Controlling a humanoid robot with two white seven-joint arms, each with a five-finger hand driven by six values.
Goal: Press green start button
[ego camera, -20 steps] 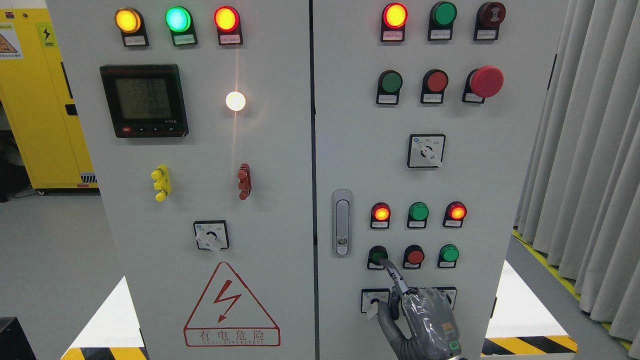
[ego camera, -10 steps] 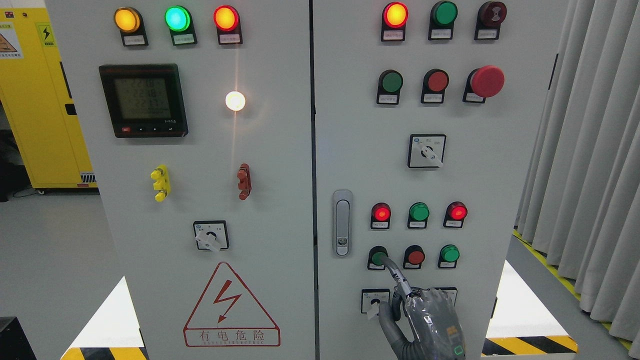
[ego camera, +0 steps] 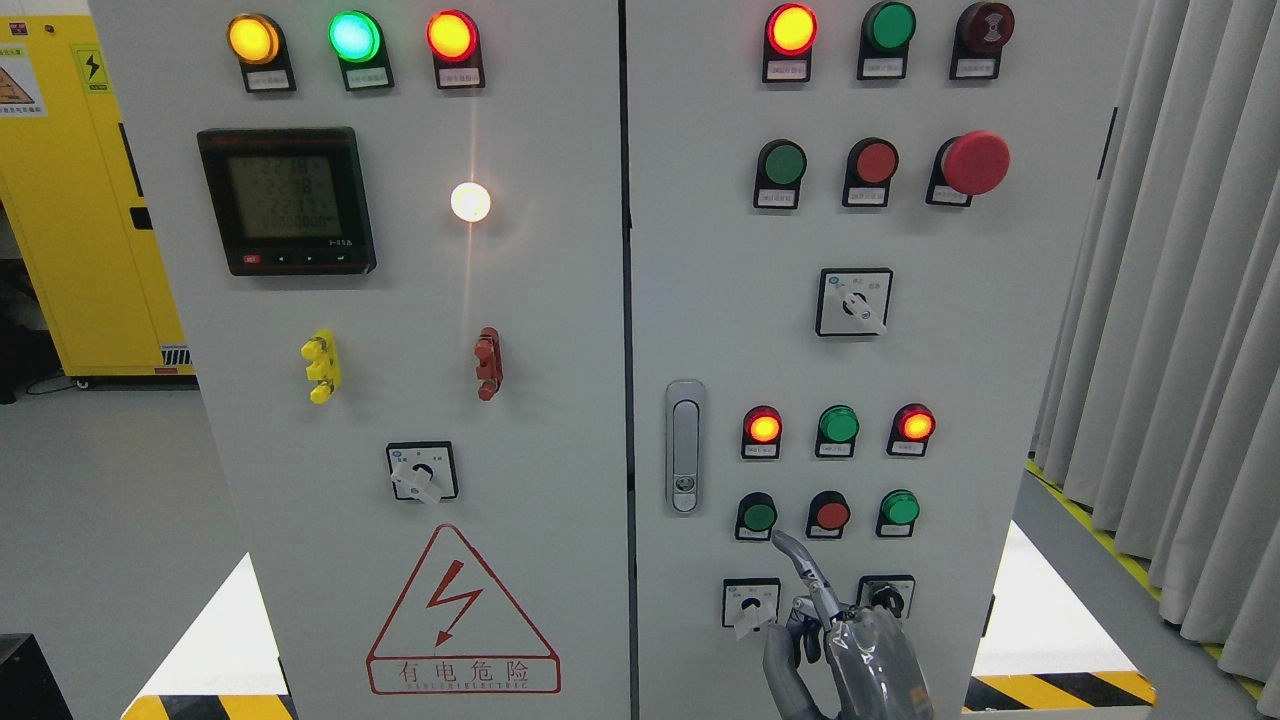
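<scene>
The green start button (ego camera: pixel 759 516) is the leftmost in the bottom row of three push buttons on the right cabinet door (ego camera: pixel 700 250). My right hand (ego camera: pixel 850 650) comes up from the bottom edge, gloved in grey. Its index finger (ego camera: pixel 800 565) points up and to the left, with the other fingers curled and holding nothing. The fingertip lies just below and right of the green button, off its face. The left arm does not show.
A red button (ego camera: pixel 831 515) and another green button (ego camera: pixel 900 508) sit to the right of the start button. Two rotary switches (ego camera: pixel 751 603) are below, lit lamps (ego camera: pixel 764 426) above, and a door latch (ego camera: pixel 685 445) to the left. Grey curtains (ego camera: pixel 1170 300) hang at the right.
My right hand has dropped down and slightly right. The index fingertip, which was on the green button, has come off it and is below it now.
</scene>
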